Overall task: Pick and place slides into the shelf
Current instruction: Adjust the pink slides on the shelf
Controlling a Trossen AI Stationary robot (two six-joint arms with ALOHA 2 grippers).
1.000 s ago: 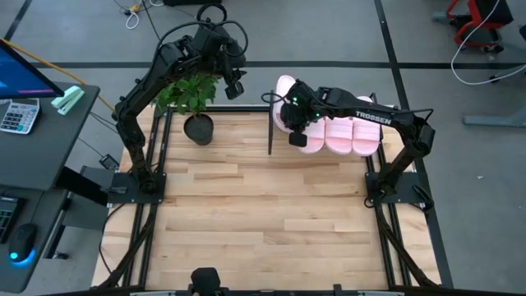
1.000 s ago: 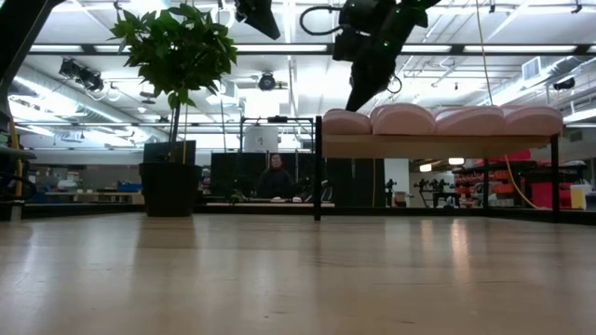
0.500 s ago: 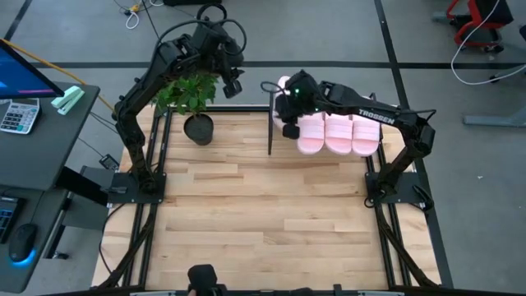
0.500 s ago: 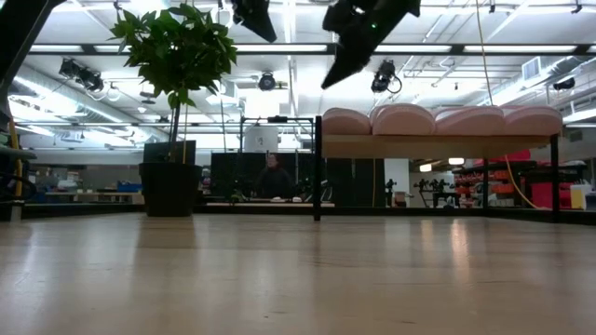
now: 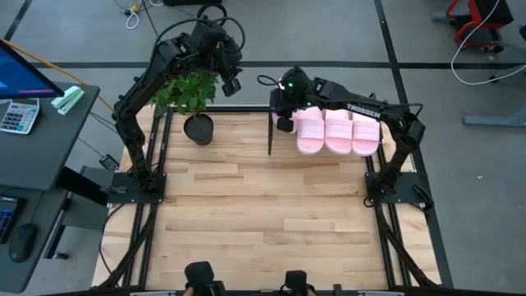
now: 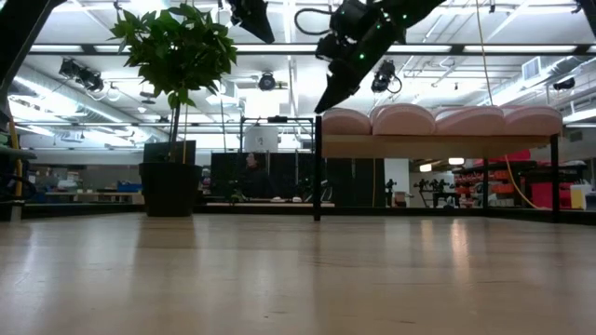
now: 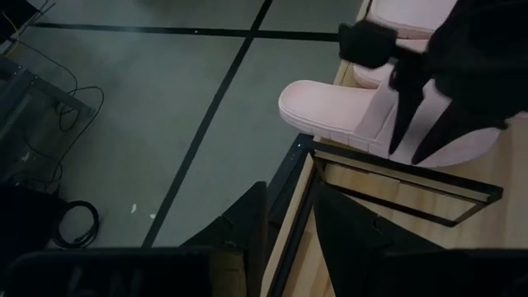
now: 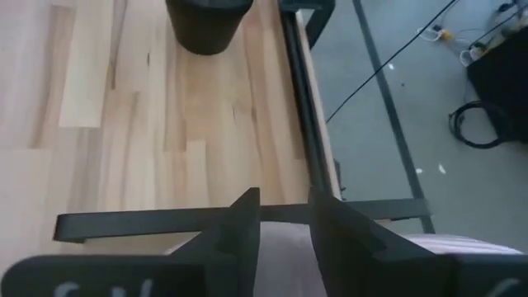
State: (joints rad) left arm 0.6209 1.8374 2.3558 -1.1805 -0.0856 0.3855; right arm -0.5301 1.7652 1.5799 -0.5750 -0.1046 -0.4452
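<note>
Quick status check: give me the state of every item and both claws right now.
Slides: four in a row on the shelf, none held.
Shelf: upright, top full.
Right claw: open, empty, above the shelf's end.
Left claw: raised over the plant, slightly open, empty.

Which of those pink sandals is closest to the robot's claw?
The slide at the shelf's plant-side end; the right gripper hovers just over it, while the other three lie farther along.

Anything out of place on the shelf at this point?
Yes, mildly. The end slide nearest the plant juts past the shelf edge, over the floor, while the other three slides sit evenly in line.
</note>
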